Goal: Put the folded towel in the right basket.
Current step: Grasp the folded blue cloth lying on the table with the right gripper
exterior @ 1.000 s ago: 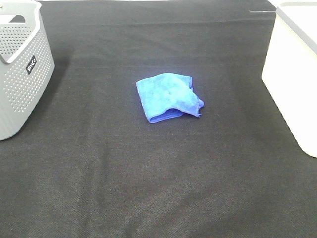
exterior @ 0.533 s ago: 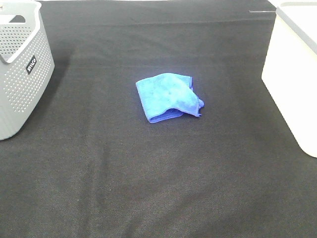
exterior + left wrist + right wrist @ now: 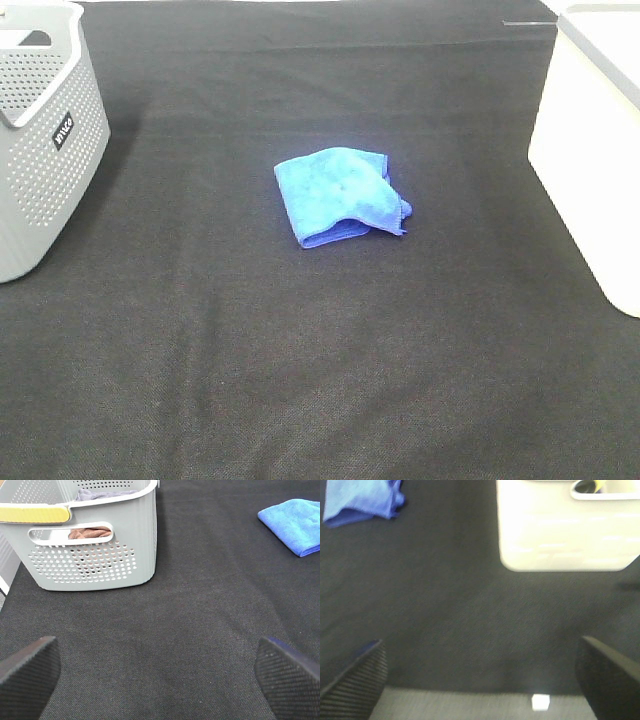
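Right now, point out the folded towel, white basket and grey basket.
folded towel [image 3: 335, 190], exterior high view, top layer.
white basket [image 3: 585, 170], exterior high view, side wall.
grey basket [image 3: 45, 180], exterior high view, perforated wall.

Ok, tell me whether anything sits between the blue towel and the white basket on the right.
Nothing visible does. Only black cloth lies between the folded towel and the right basket.

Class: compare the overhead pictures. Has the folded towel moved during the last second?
No. The folded towel lies at the same spot between the grey basket and the right basket.
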You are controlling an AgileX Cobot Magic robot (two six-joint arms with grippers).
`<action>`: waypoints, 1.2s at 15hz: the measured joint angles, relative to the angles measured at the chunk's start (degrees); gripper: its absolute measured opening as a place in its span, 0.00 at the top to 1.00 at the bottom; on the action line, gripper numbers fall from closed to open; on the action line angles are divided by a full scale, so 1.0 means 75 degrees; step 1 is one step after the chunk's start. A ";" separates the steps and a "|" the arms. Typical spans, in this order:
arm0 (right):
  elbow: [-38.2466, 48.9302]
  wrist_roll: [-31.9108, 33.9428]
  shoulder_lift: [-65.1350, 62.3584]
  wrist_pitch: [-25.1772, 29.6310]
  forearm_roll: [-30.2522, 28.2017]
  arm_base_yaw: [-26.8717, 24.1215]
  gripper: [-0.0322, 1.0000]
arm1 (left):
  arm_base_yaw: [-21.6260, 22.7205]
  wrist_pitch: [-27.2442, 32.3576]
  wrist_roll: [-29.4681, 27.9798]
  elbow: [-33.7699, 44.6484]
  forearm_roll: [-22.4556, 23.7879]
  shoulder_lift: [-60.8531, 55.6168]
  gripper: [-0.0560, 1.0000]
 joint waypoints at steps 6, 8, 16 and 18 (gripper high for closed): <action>-0.4477 -0.0405 0.5264 0.0244 0.1856 0.0000 0.02 | 0.0000 0.0000 0.0000 0.0000 -0.0008 0.0000 0.01; -0.5141 -0.0985 0.6501 0.0237 0.2972 0.0000 0.02 | 0.0000 0.0000 0.0000 0.0000 -0.0008 0.0000 0.01; -0.7410 -0.1322 1.1581 -0.0382 0.3789 0.2269 0.02 | 0.0000 0.0000 0.0000 0.0000 -0.0008 0.0000 0.01; -0.7861 -0.1291 1.2231 -0.0512 0.3812 0.2284 0.02 | 0.0000 0.0000 0.0000 0.0000 -0.0008 0.0000 0.01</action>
